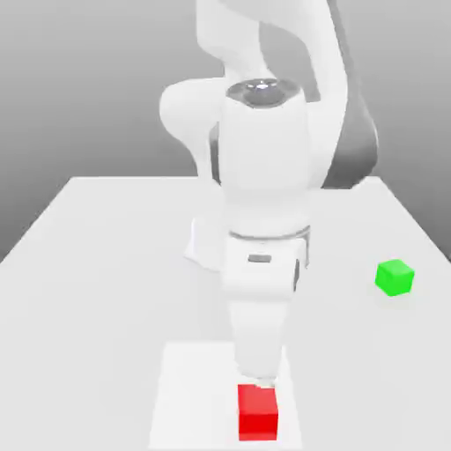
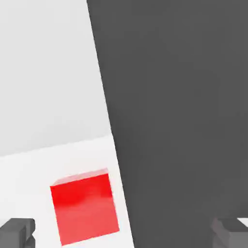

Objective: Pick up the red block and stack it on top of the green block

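The red block (image 1: 257, 411) is a small plain cube lying on the white table near its front edge, just below the tip of my hand (image 1: 261, 374). In the hand view the red block (image 2: 85, 208) lies below and between my two dark fingertips (image 2: 17, 232), nearer to one of them than to the other. My gripper (image 2: 124, 235) is open, holds nothing, and stands above the block without touching it. The green block (image 1: 395, 277) rests on the table well off to the exterior view's right, farther back.
The white table (image 1: 97, 291) ends close beside the red block, and dark floor (image 2: 184, 121) lies beyond that edge. A lighter rectangular patch (image 1: 198, 396) marks the tabletop around the red block. The arm's base (image 1: 204, 247) stands at the table's middle.
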Controlling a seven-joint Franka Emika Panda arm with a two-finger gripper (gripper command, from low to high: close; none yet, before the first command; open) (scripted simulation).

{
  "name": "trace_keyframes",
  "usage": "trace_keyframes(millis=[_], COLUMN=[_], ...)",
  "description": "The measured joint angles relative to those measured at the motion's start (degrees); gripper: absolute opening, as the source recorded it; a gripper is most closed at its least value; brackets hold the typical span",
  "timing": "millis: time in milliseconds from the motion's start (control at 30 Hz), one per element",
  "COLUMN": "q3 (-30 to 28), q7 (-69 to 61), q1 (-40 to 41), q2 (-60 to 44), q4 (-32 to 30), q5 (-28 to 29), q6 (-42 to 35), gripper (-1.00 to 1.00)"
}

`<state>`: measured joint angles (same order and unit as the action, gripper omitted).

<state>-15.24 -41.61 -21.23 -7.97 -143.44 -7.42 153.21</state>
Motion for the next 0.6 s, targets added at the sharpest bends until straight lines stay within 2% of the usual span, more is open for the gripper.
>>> trace_keyframes(millis=[67, 200, 233, 467, 600], q3=[0.59, 4.04, 5.01, 5.17, 2.27], q7=[-3.44, -7.54, -8.18, -8.29, -5.18], q1=[0.42, 2.97, 3.76, 3.90, 1.86], q2=[-3.12, -11.12, -12.81, -13.02, -6.02], q4=[-0.34, 0.74, 1.01, 1.05, -0.15], q5=[0.14, -3.81, -4.62, -4.74, -0.52], q6=[1.73, 8.01, 9.38, 9.40, 3.76], gripper=[0.00, 0.00, -1.00, -1.00, -1.00])
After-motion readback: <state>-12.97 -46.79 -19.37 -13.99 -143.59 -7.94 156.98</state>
